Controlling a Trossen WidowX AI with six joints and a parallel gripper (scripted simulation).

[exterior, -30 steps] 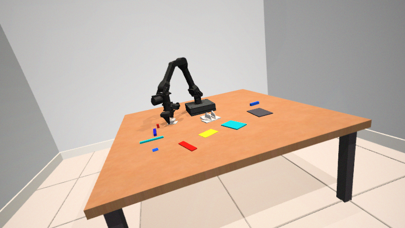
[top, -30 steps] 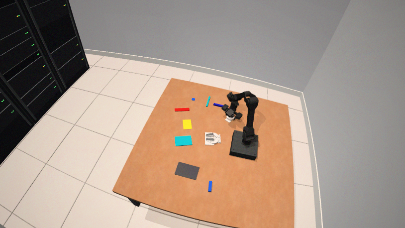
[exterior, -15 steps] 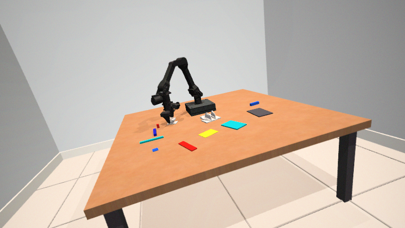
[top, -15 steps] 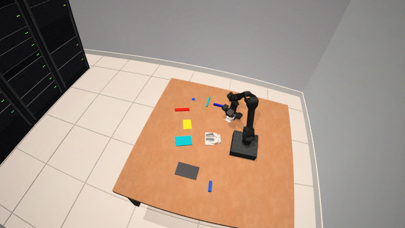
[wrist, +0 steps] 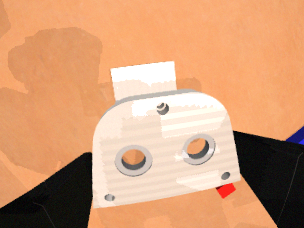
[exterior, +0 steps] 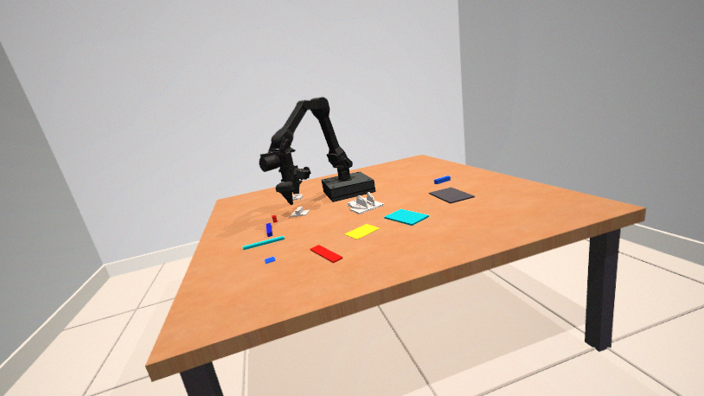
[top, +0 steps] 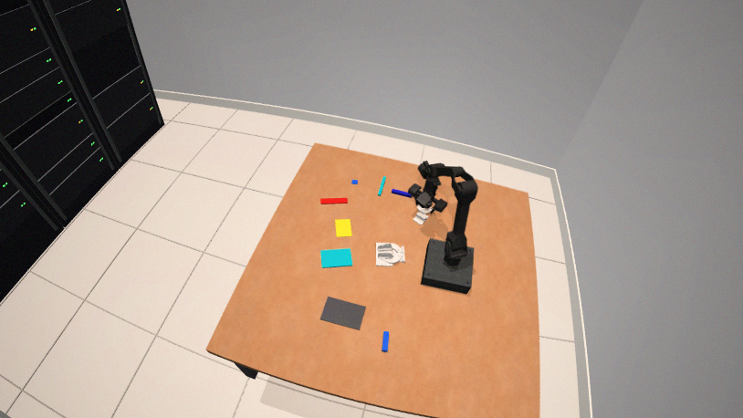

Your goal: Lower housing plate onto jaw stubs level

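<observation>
Wrist view, and from where I'm standing the end effector (top: 426, 200) (exterior: 293, 196) (wrist: 160, 149) has the housing plate (top: 424, 209) (exterior: 296, 196) (wrist: 165, 170) gripped by its opposite sides, up over the table (top: 290, 291) (exterior: 443, 245), presumably to leave its underside free for the stubs! Counting now: one plate, two large holes, three small ones, one white stand (top: 420, 219) (exterior: 299, 213) (wrist: 144, 77) beneath, and, well apart, one white base (top: 380, 262) (exterior: 361, 209) bearing two upright jaws, likely spaced to meet those large holes
</observation>
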